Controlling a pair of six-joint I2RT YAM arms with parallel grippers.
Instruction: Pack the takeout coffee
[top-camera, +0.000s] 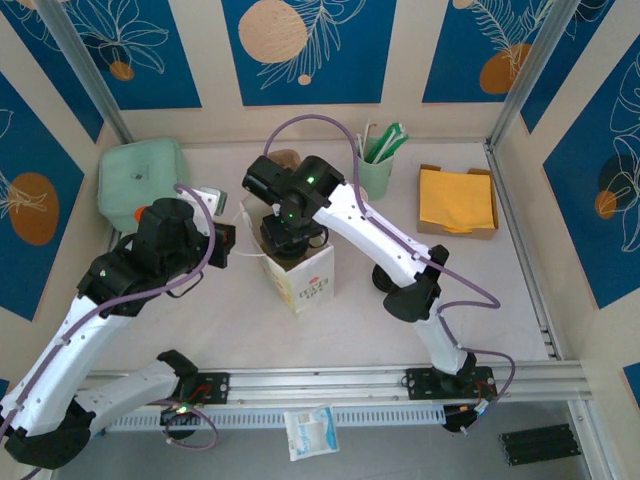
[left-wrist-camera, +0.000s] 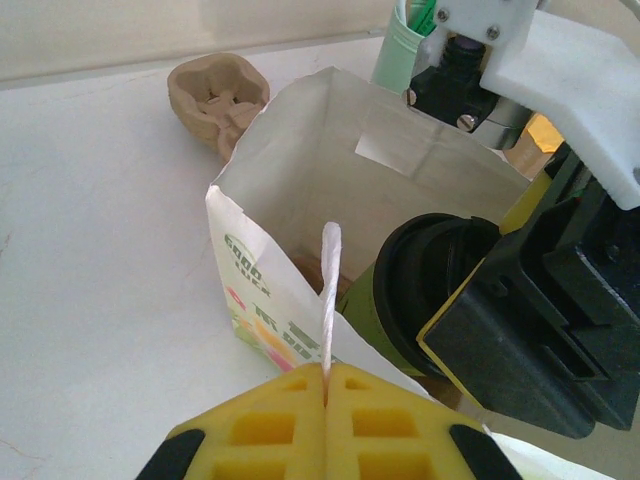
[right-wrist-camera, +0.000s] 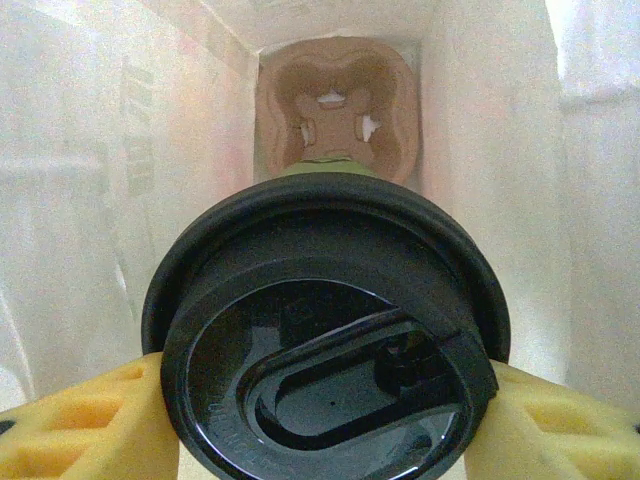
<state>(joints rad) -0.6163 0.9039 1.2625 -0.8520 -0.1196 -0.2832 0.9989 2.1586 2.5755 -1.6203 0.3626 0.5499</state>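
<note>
**A:** Nearest the left wrist camera, the left gripper (left-wrist-camera: 327, 378) has its yellow pads shut tight on the white handle (left-wrist-camera: 329, 285), a thin strip standing straight up out of them.

**B:** Handle of what?

**A:** The paper bag (left-wrist-camera: 258, 290). It stands upright on the white table (left-wrist-camera: 90, 300) with its mouth open. The takeout coffee (left-wrist-camera: 425, 285) sits tilted in that mouth, black lid toward the lens, green band just behind the lid.

**B:** Anything past the bag?

**A:** A brown pulp carrier (left-wrist-camera: 218, 97) on the table, apart from it, and the cup of straws (left-wrist-camera: 400, 55) farther back.

**B:** Right wrist?

**A:** The right gripper (right-wrist-camera: 325, 430) clasps the coffee, a yellow finger (right-wrist-camera: 85, 425) on either side just below the lid rim, jaws at a middling spread. White bag walls rise on both sides. Deeper in, a second carrier (right-wrist-camera: 335, 105) lies on the bag's floor. I cannot tell whether the cup touches it.

**B:** From above?

**A:** The bag is mid-table between the arms. The right arm (top-camera: 370, 225) dips into its top, and the left gripper sits just beside its left edge. At the back there is a pale green container (top-camera: 140, 178) on the left and yellow napkins (top-camera: 457, 198) in a box on the right. A small white packet (top-camera: 310, 432) lies by the near rail.
</note>
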